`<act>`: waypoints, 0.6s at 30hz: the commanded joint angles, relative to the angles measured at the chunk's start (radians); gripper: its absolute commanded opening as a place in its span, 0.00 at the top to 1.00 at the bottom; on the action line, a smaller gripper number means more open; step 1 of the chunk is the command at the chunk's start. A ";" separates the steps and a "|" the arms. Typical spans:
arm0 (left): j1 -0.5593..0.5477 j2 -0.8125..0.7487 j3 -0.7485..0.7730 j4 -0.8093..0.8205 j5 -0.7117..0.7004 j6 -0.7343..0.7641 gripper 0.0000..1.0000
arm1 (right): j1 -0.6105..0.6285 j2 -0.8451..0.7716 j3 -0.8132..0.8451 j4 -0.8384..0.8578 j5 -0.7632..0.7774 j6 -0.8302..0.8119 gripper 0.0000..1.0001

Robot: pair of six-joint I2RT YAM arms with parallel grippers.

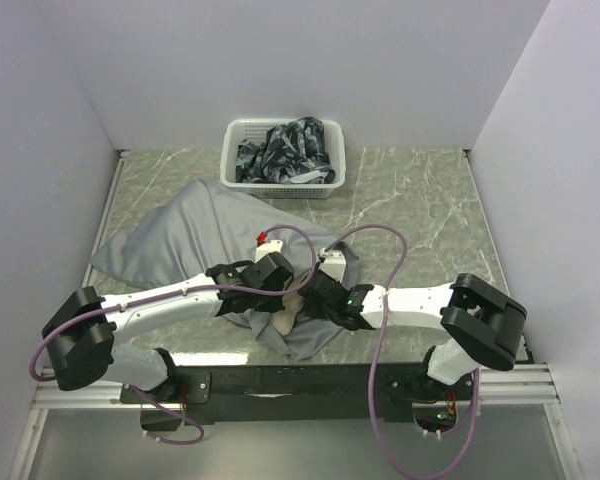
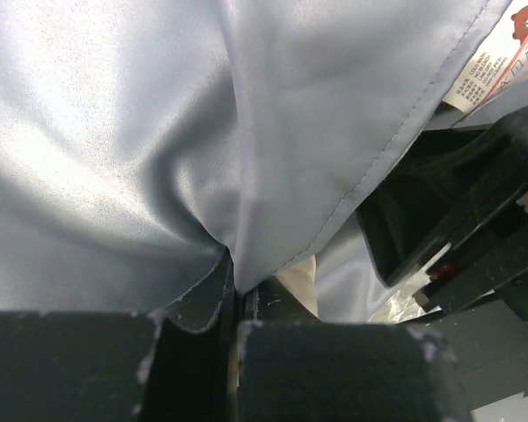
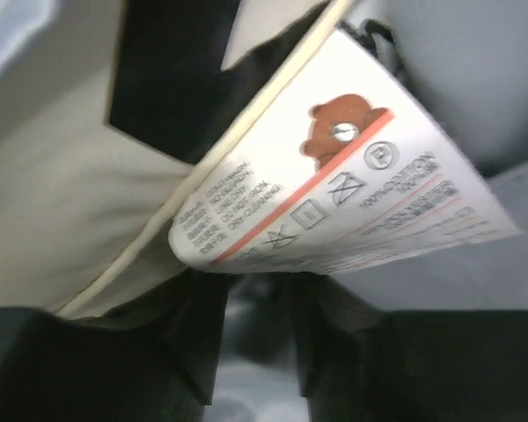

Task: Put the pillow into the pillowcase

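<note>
pillowcase [image 1: 180,235] is lying rumpled on the surface [image 1: 410,200]. in the top view it runs from the middle out toward 9 o'clock, with a bunched-up end near 6 o'clock where both arms meet. only a small cream bit of the pillow [image 1: 285,322] shows there, poking out of the grey folds between the two tools. left tool [image 2: 240,299] is pinched almost fully closed on a fold of the pillowcase, and the grey fabric fans up from the pinch. right tool [image 3: 257,352] has just a narrow gap. a white tag [image 3: 334,185] with a brown bear and care symbols sits right above that gap, next to the cream pillow seam, but honestly can't tell if it's gripping anything. in the left wrist view the right tool is just beside the fold at about 3 o'clock and the tag is up at 1 o'clock. basket [image 1: 280,187] with a dark patterned cloth [image 1: 285,150] is at 12 o'clock, near the pillowcase's far edge.
</note>
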 commanded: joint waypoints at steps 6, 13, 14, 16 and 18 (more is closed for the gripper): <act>0.028 -0.008 -0.012 0.072 0.044 -0.002 0.99 | 0.006 -0.097 -0.062 -0.142 0.077 0.040 0.90; 0.063 0.007 -0.011 0.093 0.085 0.002 0.99 | 0.015 -0.334 -0.148 -0.181 0.036 0.006 0.92; 0.065 0.010 -0.008 0.095 0.087 0.004 0.99 | 0.020 -0.360 -0.157 -0.179 0.028 0.005 0.92; 0.066 0.024 0.006 0.093 0.094 0.011 0.99 | 0.037 -0.441 -0.179 -0.172 0.004 -0.014 0.97; 0.066 0.044 0.020 0.090 0.103 0.014 0.99 | 0.055 -0.525 -0.185 -0.168 -0.015 -0.032 1.00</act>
